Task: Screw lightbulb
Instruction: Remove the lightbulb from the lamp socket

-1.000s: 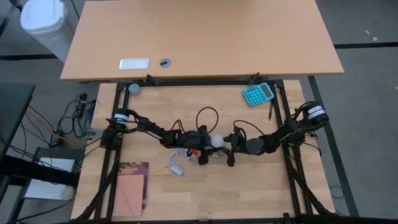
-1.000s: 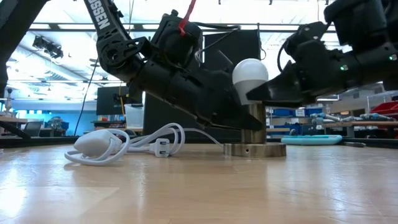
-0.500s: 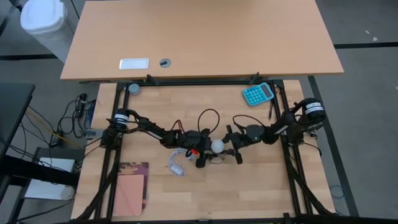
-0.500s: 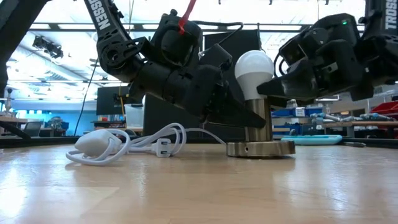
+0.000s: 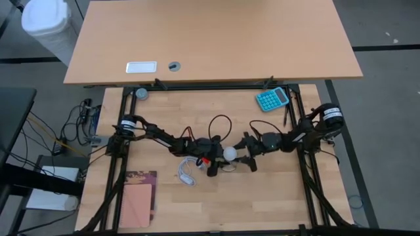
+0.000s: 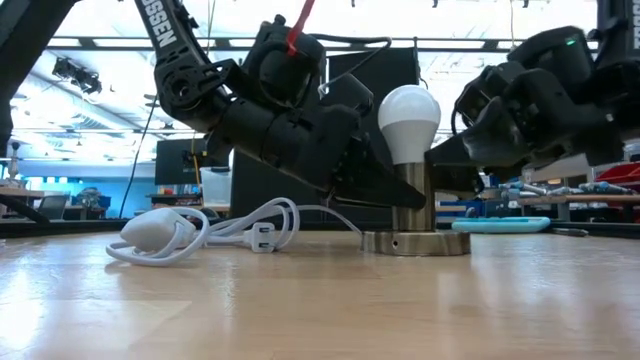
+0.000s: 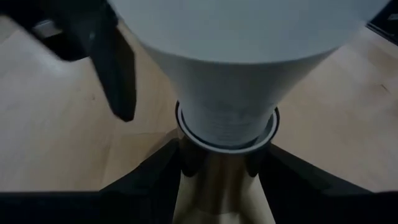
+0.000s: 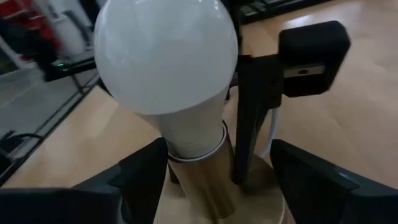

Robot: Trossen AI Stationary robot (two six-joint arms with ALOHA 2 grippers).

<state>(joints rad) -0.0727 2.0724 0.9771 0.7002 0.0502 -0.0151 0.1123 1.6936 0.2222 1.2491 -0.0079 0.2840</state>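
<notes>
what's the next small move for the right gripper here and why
Probably close the right gripper on the lightbulb again and turn it further. The bulb stands upright in the brass socket, and the right fingers sit open on either side of its neck, not touching it. The left gripper is clamped on the socket stem, so the base looks braced for a twist.

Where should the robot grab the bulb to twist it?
Probably at the bulb's round globe, coming level from the side away from the left tool. The bulb stands upright in the socket, so only the globe is free, and the left tool already grips the socket's stem.
</notes>
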